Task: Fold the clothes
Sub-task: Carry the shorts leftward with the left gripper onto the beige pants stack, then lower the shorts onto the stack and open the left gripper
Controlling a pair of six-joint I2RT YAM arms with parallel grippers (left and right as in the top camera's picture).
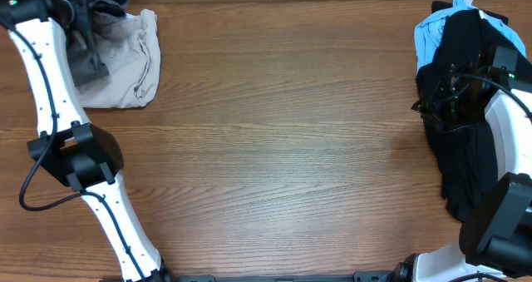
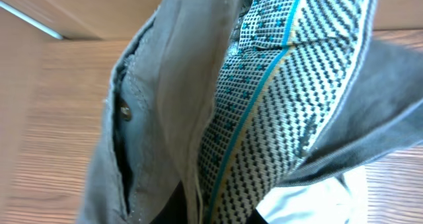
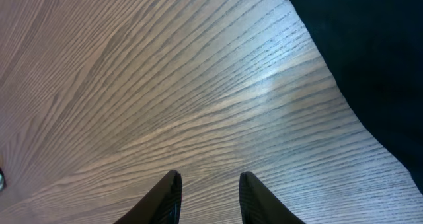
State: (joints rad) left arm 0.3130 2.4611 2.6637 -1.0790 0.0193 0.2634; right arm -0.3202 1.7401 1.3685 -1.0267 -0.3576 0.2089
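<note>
— Where were the clothes at that moment?

— Upper left of the overhead frame. Your left gripper (image 1: 73,16) was closed almost completely and seemed to be pinching the grey shorts (image 2: 198,105) above the beige shorts (image 1: 125,66). Cloth hid its fingers.

— How should you have handled that step?

— You needed the bare middle of the table (image 1: 283,132), with the shorts spread flat before any fold. At the right edge your right gripper (image 3: 209,178) stood partly open and empty beside the black garment (image 1: 465,107) and the light-blue garment (image 1: 436,28), free to take the waistband's other end.
</note>
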